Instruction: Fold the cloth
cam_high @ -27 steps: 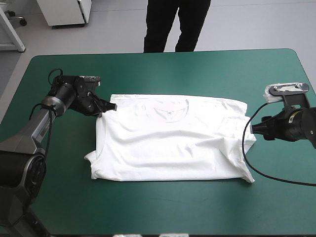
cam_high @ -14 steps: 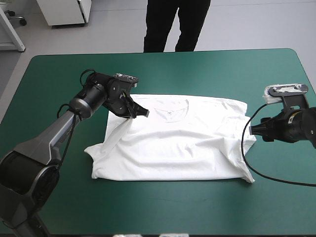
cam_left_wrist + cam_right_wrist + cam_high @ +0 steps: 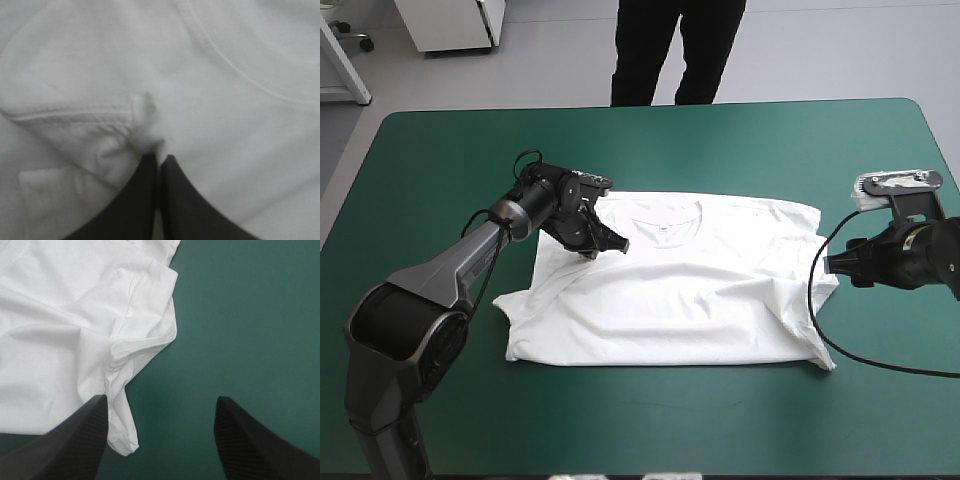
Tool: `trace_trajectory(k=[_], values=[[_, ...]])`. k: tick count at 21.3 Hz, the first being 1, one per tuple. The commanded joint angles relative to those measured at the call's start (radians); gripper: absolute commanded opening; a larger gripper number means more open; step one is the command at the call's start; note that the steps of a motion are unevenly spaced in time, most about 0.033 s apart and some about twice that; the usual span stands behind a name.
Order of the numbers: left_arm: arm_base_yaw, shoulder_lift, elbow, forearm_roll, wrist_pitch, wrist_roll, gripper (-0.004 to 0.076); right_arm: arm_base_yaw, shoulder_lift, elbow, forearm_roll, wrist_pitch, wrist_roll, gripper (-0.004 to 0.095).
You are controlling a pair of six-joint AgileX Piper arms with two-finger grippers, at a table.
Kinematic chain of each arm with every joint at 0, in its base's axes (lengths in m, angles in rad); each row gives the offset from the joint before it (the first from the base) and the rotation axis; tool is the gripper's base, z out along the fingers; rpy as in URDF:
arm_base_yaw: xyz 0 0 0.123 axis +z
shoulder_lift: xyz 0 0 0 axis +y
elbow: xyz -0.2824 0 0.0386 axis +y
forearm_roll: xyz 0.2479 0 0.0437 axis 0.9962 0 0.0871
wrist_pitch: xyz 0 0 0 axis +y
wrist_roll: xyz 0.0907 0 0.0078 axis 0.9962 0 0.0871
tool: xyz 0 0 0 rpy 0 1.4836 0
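High view: white T-shirt (image 3: 690, 290) on table (image 3: 650, 140)

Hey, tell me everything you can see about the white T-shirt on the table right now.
The T-shirt is white, short-sleeved, of soft wrinkled fabric. It lies spread front up on the teal-green table cover, with its round collar toward the far edge. On the robot's left, the sleeve corner lies folded inward over the chest, pinched in the shut left claw. The opposite sleeve lies tucked and creased near the open right claw.
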Motion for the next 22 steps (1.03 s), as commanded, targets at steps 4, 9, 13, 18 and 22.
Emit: trace_trajectory(k=[4, 9, 13, 18, 22], values=[[-0.007, -0.078, -0.094, -0.025, 0.105, 0.040, 0.0344, 0.002, -0.017, -0.030, -0.037, -0.041, -0.009, 0.0581], [-0.007, -0.200, -0.179, -0.017, 0.193, 0.040, 0.0616, 0.002, -0.017, -0.030, -0.103, -0.128, 0.091, 0.0581], [-0.011, -0.384, -0.186, -0.100, 0.200, 0.040, 0.0616, -0.020, 0.102, -0.030, -0.096, -0.179, 0.144, 0.0583], [-0.017, -0.488, -0.186, -0.095, 0.203, 0.054, 0.0616, -0.070, 0.307, -0.030, 0.049, -0.163, 0.062, 0.0583], [-0.017, -0.493, -0.186, -0.088, 0.236, 0.054, 0.0616, -0.090, 0.410, -0.029, 0.073, -0.157, 0.040, 0.0582]])
